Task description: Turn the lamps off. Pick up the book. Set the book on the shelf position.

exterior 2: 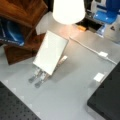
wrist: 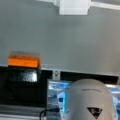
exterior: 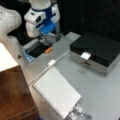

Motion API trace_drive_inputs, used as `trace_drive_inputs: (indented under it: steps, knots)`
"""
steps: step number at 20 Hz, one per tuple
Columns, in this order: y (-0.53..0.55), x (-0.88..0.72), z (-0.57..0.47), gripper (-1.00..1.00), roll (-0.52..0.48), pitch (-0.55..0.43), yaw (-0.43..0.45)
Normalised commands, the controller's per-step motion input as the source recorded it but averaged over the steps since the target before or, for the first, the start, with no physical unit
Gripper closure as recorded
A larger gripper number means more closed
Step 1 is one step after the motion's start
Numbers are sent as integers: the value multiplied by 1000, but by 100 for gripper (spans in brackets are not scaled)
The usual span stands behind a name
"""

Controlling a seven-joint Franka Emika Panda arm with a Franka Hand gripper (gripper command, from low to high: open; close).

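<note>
The white book point(exterior: 56, 91) leans tilted on a slotted metal stand point(exterior: 76, 112) near a front view's bottom; it also shows as the book point(exterior 2: 50, 52) in the middle left. The reddish-brown wooden shelf block point(exterior: 12, 97) stands left of it, seen too as the block point(exterior 2: 22, 11). A lamp shade point(exterior 2: 68, 10) glows bright; its white shade point(exterior: 6, 58) is beside the block. My gripper point(exterior: 45, 41) hangs far from the book, over a black recess beside an orange piece point(exterior: 48, 50). It holds nothing that shows. The wrist view shows no fingers.
A black-topped box with silver sides point(exterior: 97, 53) fills the right. A white cable with an inline switch point(exterior: 51, 62) crosses the grey table; the switch point(wrist: 73, 6) and orange piece point(wrist: 23, 61) appear in the wrist view. A blue item point(exterior 2: 11, 33) lies under the block.
</note>
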Motion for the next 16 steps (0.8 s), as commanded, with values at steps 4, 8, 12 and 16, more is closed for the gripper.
trace_drive_inputs:
  steps: [4,8,12,16]
  knots:
    - [214,-249,-185,-100,44,-133,-123]
    - [200,-294,-196,-100,25,-123,-119]
    - [210,-316,-169,-100,23,-125,-136]
    - [230,-351,-147,-100,30,-136,-149]
